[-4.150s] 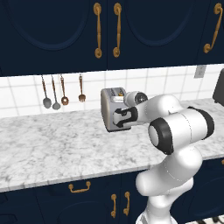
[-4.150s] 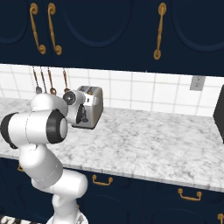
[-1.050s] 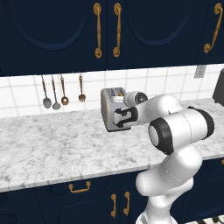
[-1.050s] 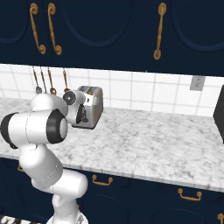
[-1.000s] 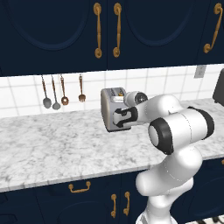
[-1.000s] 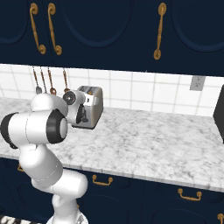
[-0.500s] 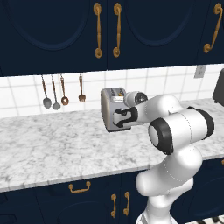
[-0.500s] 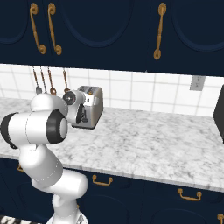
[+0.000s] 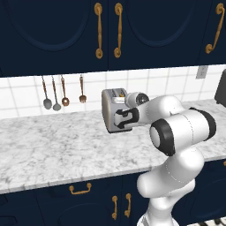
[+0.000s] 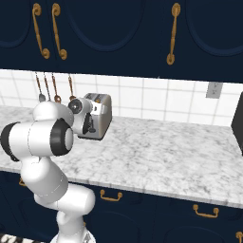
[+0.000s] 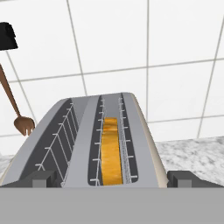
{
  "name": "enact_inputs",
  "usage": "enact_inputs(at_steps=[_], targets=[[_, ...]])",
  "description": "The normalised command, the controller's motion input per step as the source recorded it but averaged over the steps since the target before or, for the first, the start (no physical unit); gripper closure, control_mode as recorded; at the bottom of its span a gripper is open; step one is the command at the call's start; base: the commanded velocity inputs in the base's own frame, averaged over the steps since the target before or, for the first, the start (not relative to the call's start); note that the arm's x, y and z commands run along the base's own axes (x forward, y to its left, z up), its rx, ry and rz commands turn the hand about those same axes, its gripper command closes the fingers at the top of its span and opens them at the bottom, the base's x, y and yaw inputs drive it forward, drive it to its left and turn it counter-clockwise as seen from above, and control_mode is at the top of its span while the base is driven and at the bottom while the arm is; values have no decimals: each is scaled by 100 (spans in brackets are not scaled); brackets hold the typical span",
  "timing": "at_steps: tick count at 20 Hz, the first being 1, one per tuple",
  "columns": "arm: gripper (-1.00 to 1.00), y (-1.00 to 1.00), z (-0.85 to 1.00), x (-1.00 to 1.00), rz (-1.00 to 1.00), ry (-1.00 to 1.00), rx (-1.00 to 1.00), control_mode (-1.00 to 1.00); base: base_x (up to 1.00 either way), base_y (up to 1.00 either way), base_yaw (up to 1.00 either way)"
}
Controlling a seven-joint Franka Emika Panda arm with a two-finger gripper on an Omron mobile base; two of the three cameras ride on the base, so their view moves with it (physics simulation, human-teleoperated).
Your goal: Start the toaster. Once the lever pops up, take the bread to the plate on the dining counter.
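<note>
The silver-grey toaster [image 9: 108, 105] [image 10: 102, 114] stands on the marble counter against the tiled wall. My gripper [image 9: 124, 120] [image 10: 88, 123] is held close up to its front face, and the hand covers the lever. In the hand view I look down along the toaster's top [image 11: 87, 131]. A golden-brown slice of bread [image 11: 110, 151] sits low in its right slot and the left slot holds nothing. My gripper [image 11: 113, 179] is open, its two dark fingertips wide apart at either side of the toaster's front edge. The plate and the dining counter are out of view.
Several utensils [image 9: 62, 92] [image 10: 53, 88] hang on the white tiles left of the toaster. A dark appliance [image 9: 220, 88] [image 10: 238, 124] stands at the counter's right end to the right of a wall outlet [image 10: 213, 89]. Navy cabinets with gold handles [image 9: 108, 28] hang overhead.
</note>
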Motion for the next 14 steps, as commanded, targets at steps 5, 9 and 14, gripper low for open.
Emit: enact_inputs(at_steps=[5,9,14], targets=[[-100,0,0,0,0,0,0,-100,0,0,0],[-100,0,0,0,0,0,0,-100,0,0,0],[-100,0,0,0,0,0,0,-100,0,0,0]])
